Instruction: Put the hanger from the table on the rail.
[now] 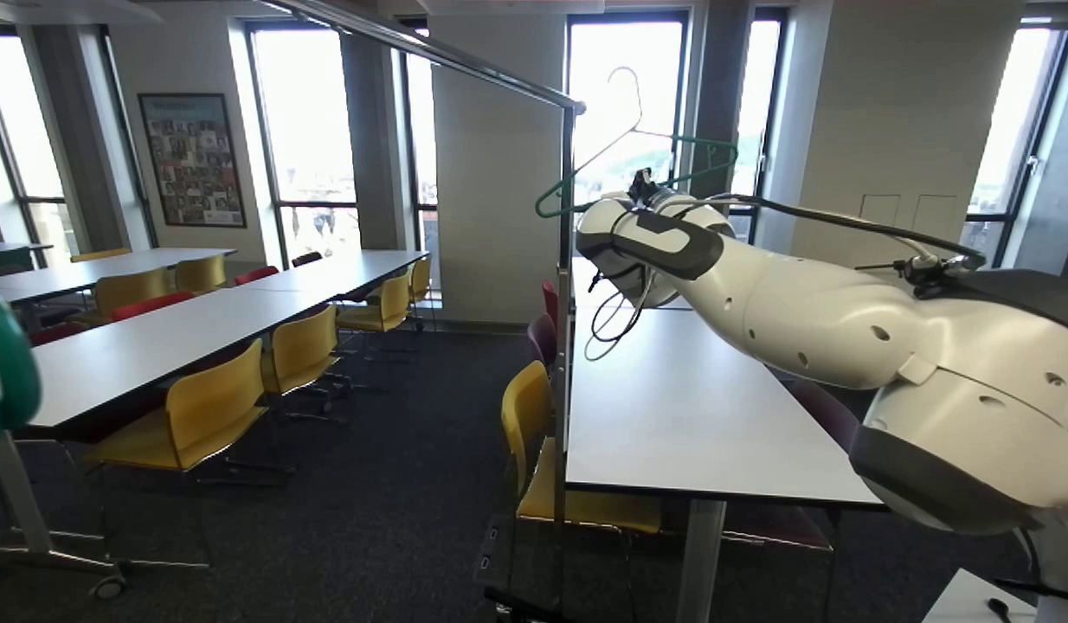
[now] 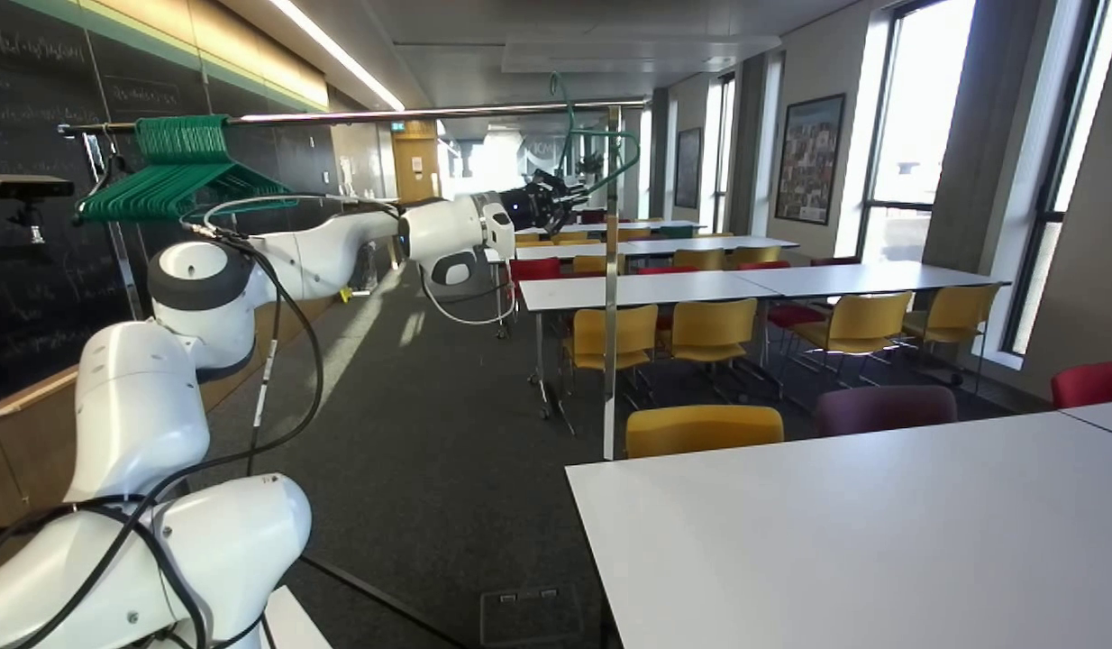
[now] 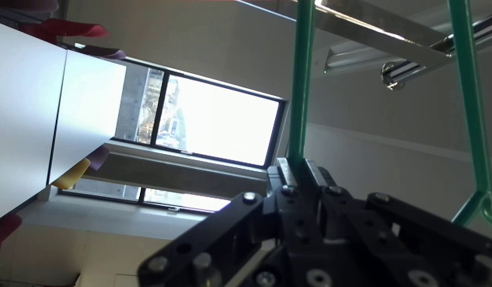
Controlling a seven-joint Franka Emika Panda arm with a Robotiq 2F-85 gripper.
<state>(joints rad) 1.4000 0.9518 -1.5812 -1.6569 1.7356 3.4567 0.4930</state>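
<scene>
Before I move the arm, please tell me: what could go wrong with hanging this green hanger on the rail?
The end effector grips the hanger at one spot only, so a bump could twist it. In both exterior views the hanger overlaps the upright post, so it may catch there. The hook appears near the end of the rail, so it might miss it.

Classroom: blackboard (image 2: 47,288), chairs (image 1: 212,408) in rows
</scene>
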